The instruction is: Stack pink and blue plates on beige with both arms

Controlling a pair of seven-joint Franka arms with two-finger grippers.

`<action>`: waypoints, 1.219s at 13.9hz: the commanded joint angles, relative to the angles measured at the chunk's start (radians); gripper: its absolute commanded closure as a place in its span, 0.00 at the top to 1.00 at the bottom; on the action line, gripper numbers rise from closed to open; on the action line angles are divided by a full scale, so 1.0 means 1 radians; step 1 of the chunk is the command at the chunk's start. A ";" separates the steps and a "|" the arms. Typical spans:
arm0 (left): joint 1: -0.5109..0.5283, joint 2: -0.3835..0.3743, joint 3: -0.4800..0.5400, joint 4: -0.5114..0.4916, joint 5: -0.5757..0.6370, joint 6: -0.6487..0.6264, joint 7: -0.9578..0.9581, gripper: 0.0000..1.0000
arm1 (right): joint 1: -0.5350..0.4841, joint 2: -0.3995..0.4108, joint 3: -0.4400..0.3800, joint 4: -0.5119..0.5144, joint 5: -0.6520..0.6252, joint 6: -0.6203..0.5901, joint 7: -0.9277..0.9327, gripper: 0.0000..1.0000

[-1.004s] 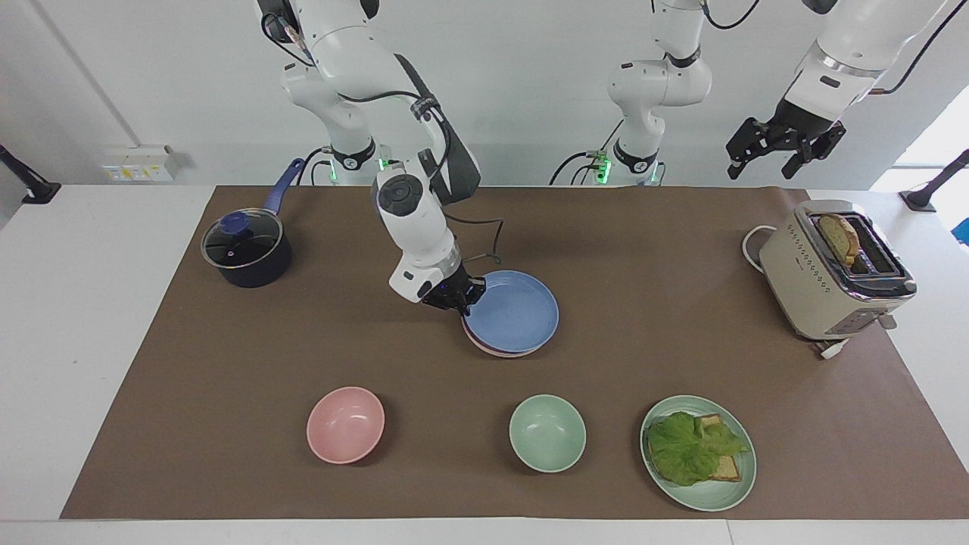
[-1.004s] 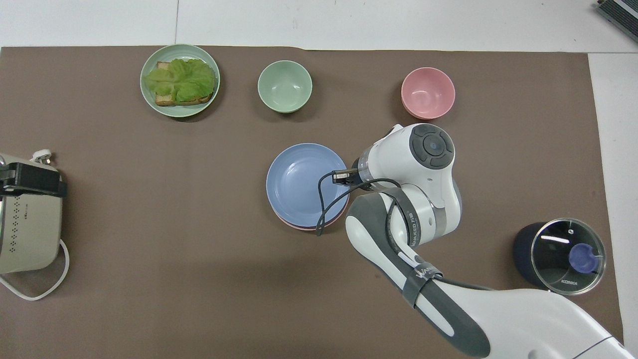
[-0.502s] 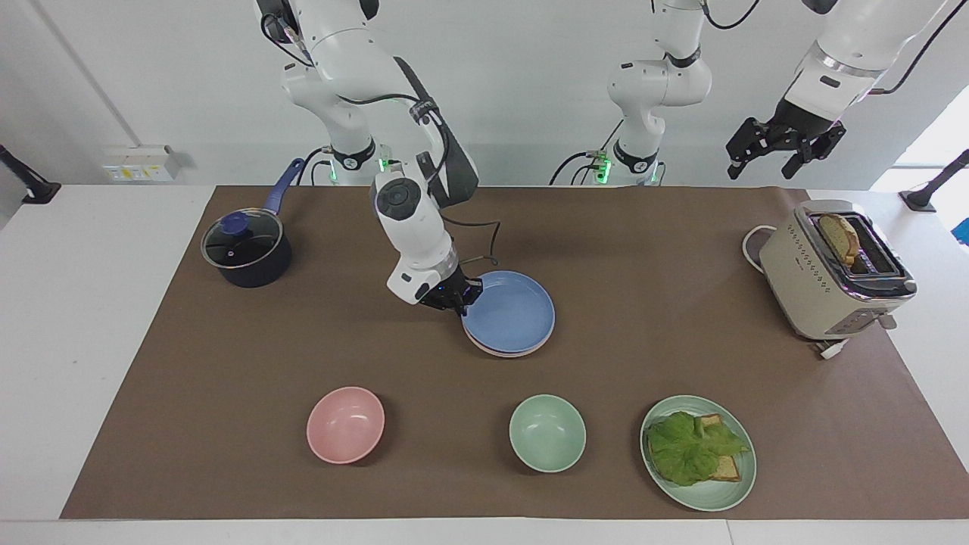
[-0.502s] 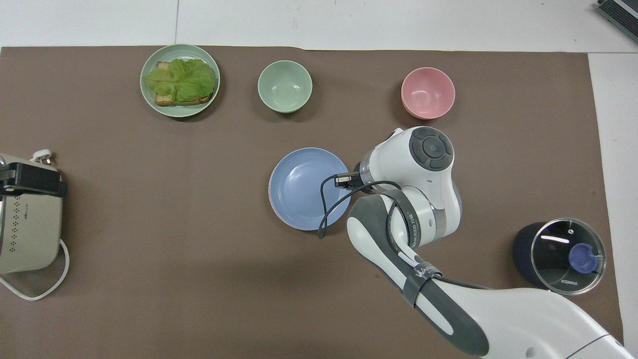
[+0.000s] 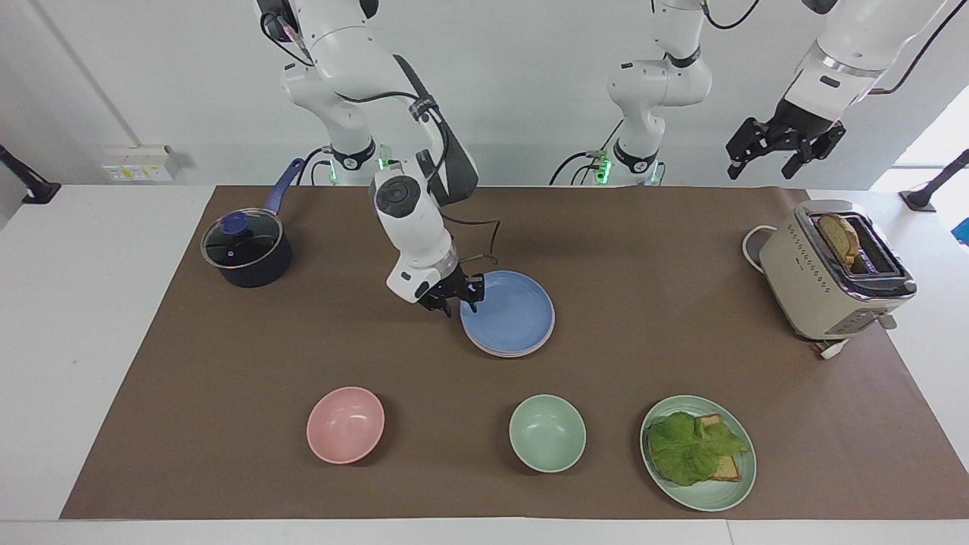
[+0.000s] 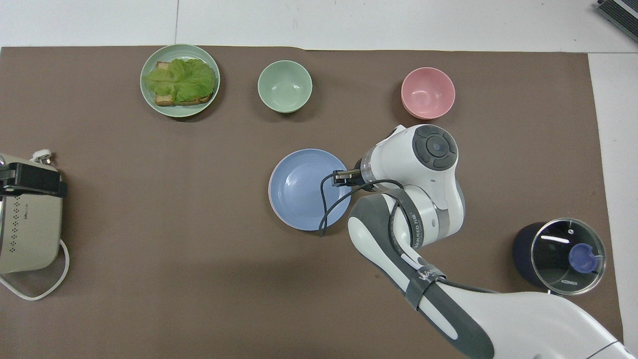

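Brown matting covers the desk [image 5: 189, 356], with bare room all round the blue plate [image 5: 515, 310] at its middle, stacked on a pink plate [image 5: 500, 353] whose rim just peeks out. At the stack's edge the right gripper [image 5: 455, 297] now has its fingers parted and released — a second ago they pinched the matte, round plate. High over the toaster [image 5: 825, 280], the left gripper [image 5: 783, 147] waits with claws spread.

We see two plates [image 5: 509, 312] stacked mid-worktop [image 5: 91, 318]. Farther from us sit two bowls [image 5: 345, 424] and a sandwich plate [image 5: 708, 496]. The pot [image 5: 246, 250] stands at our right arm's end, the toaster [image 5: 829, 272] at our left's.
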 commanded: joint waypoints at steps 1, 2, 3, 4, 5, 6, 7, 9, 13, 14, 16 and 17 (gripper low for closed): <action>0.009 -0.013 -0.004 -0.002 0.006 -0.011 0.007 1.00 | -0.067 -0.099 0.001 -0.007 -0.009 -0.074 -0.001 1.00; 0.009 -0.011 -0.004 -0.002 0.006 -0.011 0.007 1.00 | -0.105 -0.134 -0.001 -0.007 -0.011 -0.112 -0.001 1.00; 0.009 -0.011 -0.004 -0.002 0.006 -0.011 0.009 1.00 | -0.148 -0.168 -0.001 -0.007 -0.014 -0.152 -0.001 1.00; 0.009 -0.011 -0.004 -0.002 0.006 -0.011 0.007 1.00 | -0.195 -0.203 -0.001 -0.005 -0.027 -0.198 -0.002 1.00; 0.009 -0.013 -0.004 -0.002 0.006 -0.011 0.007 1.00 | -0.238 -0.239 -0.001 -0.005 -0.061 -0.244 -0.008 1.00; 0.009 -0.011 -0.004 -0.002 0.006 -0.011 0.007 1.00 | -0.271 -0.274 0.001 -0.005 -0.092 -0.285 -0.010 1.00; 0.009 -0.011 -0.004 -0.002 0.006 -0.011 0.007 1.00 | -0.300 -0.312 0.001 -0.002 -0.113 -0.334 -0.012 1.00; 0.009 -0.011 -0.004 -0.002 0.006 -0.011 0.007 1.00 | -0.348 -0.375 -0.001 0.025 -0.135 -0.438 -0.016 1.00; 0.009 -0.013 -0.004 -0.002 0.006 -0.011 0.007 1.00 | -0.368 -0.373 0.002 0.189 -0.200 -0.624 -0.013 1.00; 0.009 -0.011 -0.004 -0.002 0.006 -0.011 0.007 1.00 | -0.368 -0.363 0.004 0.234 -0.222 -0.650 -0.016 1.00; 0.009 -0.011 -0.004 -0.002 0.006 -0.011 0.007 1.00 | -0.360 -0.324 0.002 0.336 -0.234 -0.757 -0.015 1.00; 0.009 -0.011 -0.004 -0.002 0.006 -0.011 0.007 1.00 | -0.355 -0.289 0.005 0.404 -0.259 -0.813 -0.015 1.00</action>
